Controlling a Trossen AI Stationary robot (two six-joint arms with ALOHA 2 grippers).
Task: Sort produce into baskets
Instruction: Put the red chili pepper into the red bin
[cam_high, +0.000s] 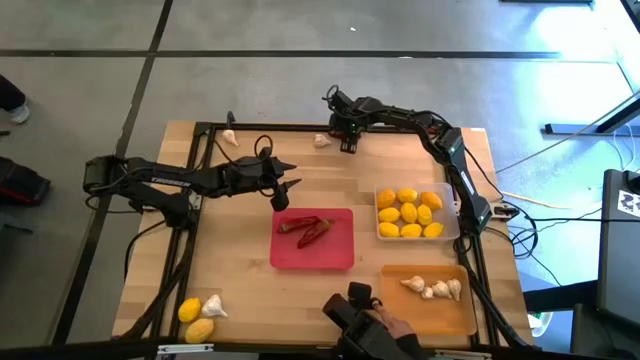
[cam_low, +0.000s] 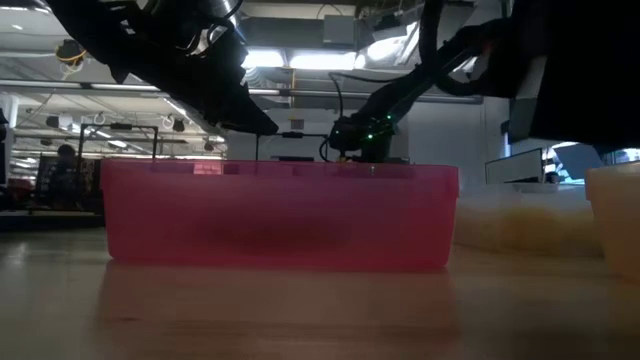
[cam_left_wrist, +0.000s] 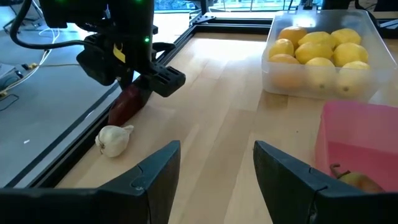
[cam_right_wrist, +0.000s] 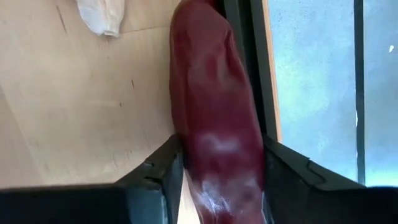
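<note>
Here, working across the bench from its left edge to its right:

- Two lemons (cam_high: 195, 320) and a garlic bulb (cam_high: 214, 306) lie loose at the near left corner, and another garlic bulb (cam_high: 230, 137) sits by the far edge; we judge these are still unsorted.
- Our left claw (cam_high: 287, 184) hangs released and empty just beyond the red tray (cam_high: 340, 258), likely parked there so it stays clear of the other arm.
- The red tray, at mid-bench, holds chili peppers (cam_high: 312, 230), since each basket takes one kind.
- Our right claw (cam_right_wrist: 217, 186) is at the far edge, its fingers on either side of a chili pepper (cam_right_wrist: 214, 106) that lies against the rail beside a garlic bulb (cam_left_wrist: 114, 139); we cannot tell if the grip is firm yet.
- The clear tray (cam_high: 450, 232) near the right edge holds lemons, and the orange tray (cam_high: 465, 315) at the near right corner holds garlic.
</note>
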